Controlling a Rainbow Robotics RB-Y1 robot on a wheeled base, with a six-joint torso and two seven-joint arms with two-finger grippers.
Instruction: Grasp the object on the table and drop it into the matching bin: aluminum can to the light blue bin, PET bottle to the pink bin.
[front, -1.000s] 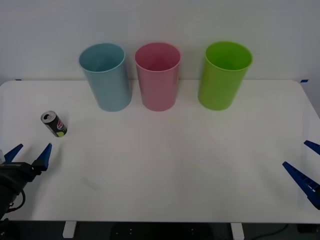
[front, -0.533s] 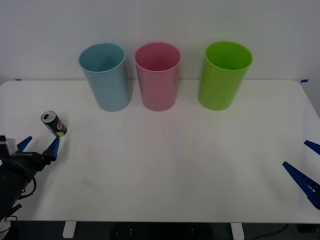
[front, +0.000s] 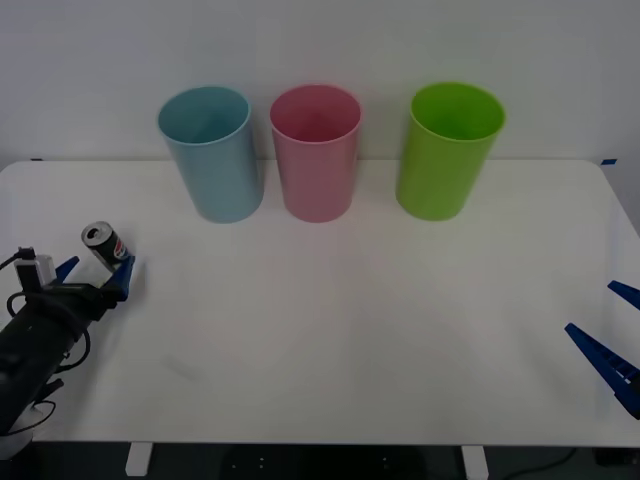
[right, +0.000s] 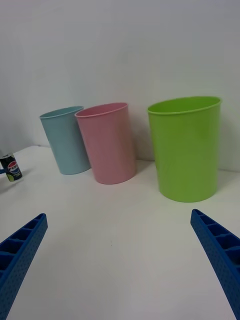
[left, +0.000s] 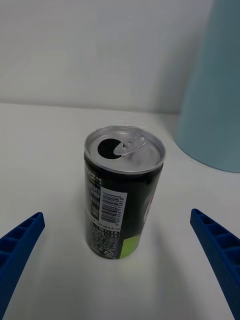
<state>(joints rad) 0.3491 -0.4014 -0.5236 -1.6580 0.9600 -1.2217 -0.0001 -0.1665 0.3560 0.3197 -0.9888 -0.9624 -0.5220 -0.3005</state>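
A small black aluminum can (front: 105, 245) with a silver top stands upright on the white table (front: 330, 330) near its left edge. My left gripper (front: 95, 277) is open, its blue fingers reaching either side of the can's base from the front. In the left wrist view the can (left: 122, 192) stands centred between the spread fingers, not touched. The light blue bin (front: 211, 153) and the pink bin (front: 316, 152) stand side by side at the back. My right gripper (front: 612, 340) rests open at the table's right edge. The right wrist view shows the can (right: 11, 167) far off.
A lime green bin (front: 447, 150) stands at the back, right of the pink one. In the left wrist view the light blue bin (left: 215, 90) rises just behind the can. A white wall closes the far side.
My left gripper has moved forward toward the can, from well short of it to having its fingers flank the can's base. The can, bins and right arm have not moved.
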